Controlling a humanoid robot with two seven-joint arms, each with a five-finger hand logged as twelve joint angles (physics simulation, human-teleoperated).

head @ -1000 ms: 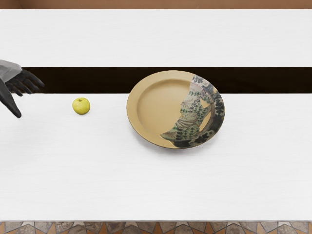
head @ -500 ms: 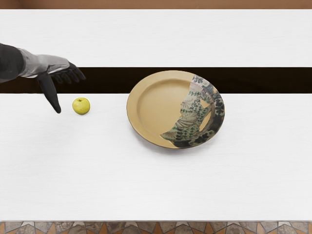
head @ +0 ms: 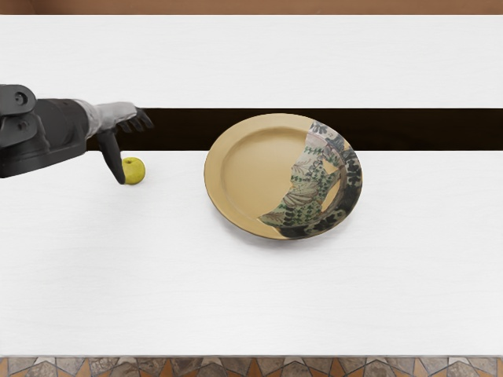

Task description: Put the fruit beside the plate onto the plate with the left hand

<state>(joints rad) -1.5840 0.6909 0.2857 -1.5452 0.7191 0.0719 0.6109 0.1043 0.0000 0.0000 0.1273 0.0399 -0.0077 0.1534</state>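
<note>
Your left arm [head: 39, 141], entering at nine o'clock: a bulky charcoal forearm shell with a round dark boss [head: 17, 98] on its upper edge, a pale grey wrist cuff [head: 98, 118], and the slim, matte black five-finger left hand [head: 119, 132].

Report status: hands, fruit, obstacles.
Left hand open, thumb at the apple, no grasp yet; right out of view. Apple on table, left of plate. Nothing between them.

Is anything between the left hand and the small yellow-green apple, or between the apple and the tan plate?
Nothing visible. The black left hand is beside the small yellow-green apple, and only bare white tabletop separates the apple from the round tan plate.
</note>
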